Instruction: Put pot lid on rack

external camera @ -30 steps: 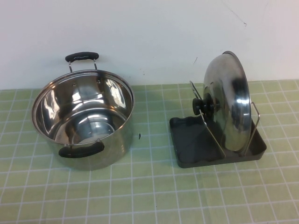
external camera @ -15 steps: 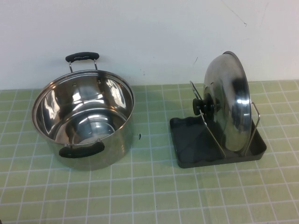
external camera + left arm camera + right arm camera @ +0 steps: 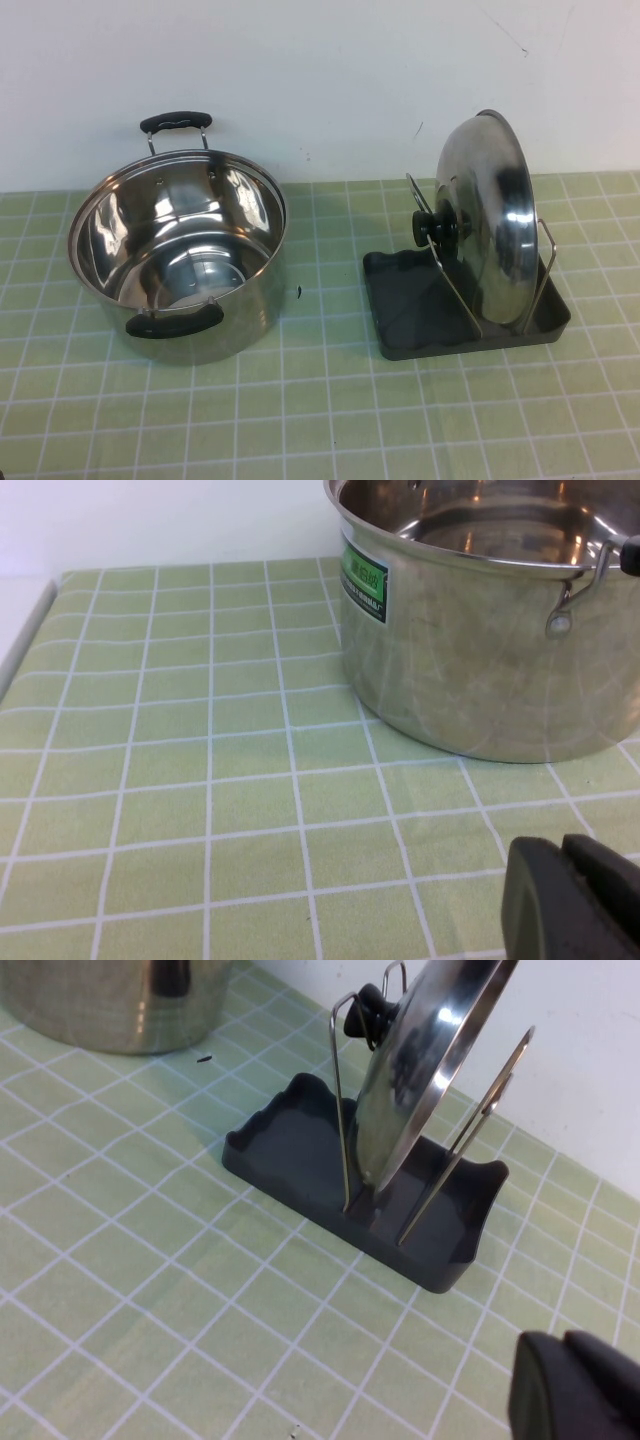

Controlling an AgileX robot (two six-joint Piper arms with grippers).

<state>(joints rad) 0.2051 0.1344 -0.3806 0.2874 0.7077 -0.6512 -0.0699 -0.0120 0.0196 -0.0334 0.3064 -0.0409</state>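
Note:
The shiny steel pot lid with its black knob stands on edge in the dark grey rack, held between the wire loops. It also shows in the right wrist view, upright in the rack. Neither arm shows in the high view. My left gripper is shut and empty, low over the mat near the pot. My right gripper is shut and empty, over the mat apart from the rack.
The deep steel pot with two black handles stands open on the left of the green checked mat; it also shows in the left wrist view. A white wall runs behind the table.

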